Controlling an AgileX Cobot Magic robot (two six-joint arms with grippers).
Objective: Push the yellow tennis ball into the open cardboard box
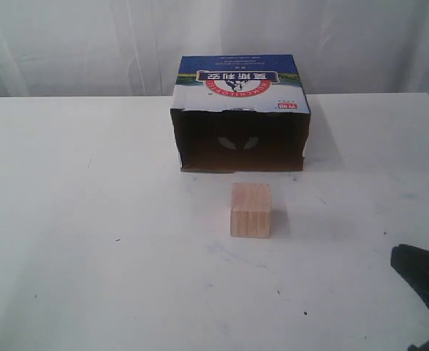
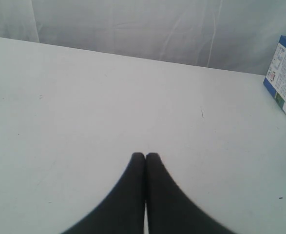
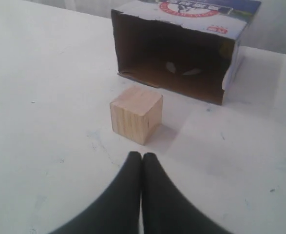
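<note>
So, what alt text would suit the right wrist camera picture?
A pale wooden cube sits on a white table in front of an open cardboard box, with the shut black right gripper pointing at the cube.

A staged test bench: bare white table (image 1: pixel 90 256) backed by a plain white curtain (image 1: pixel 75 44)

The open cardboard box (image 1: pixel 240 84) lies on the white surface (image 1: pixel 90 219) just behind the wooden cube (image 1: pixel 251 210). A strip of bare surface separates them, and the box's wide mouth faces the cube. Its brown interior is dark, with two pale oval spots on the back wall. The upper edge of the mouth is ragged. The top panel is blue and white, with a red emblem and upside-down lettering. A printed side panel (image 2: pixel 285 73) shows in the left wrist view.
</note>
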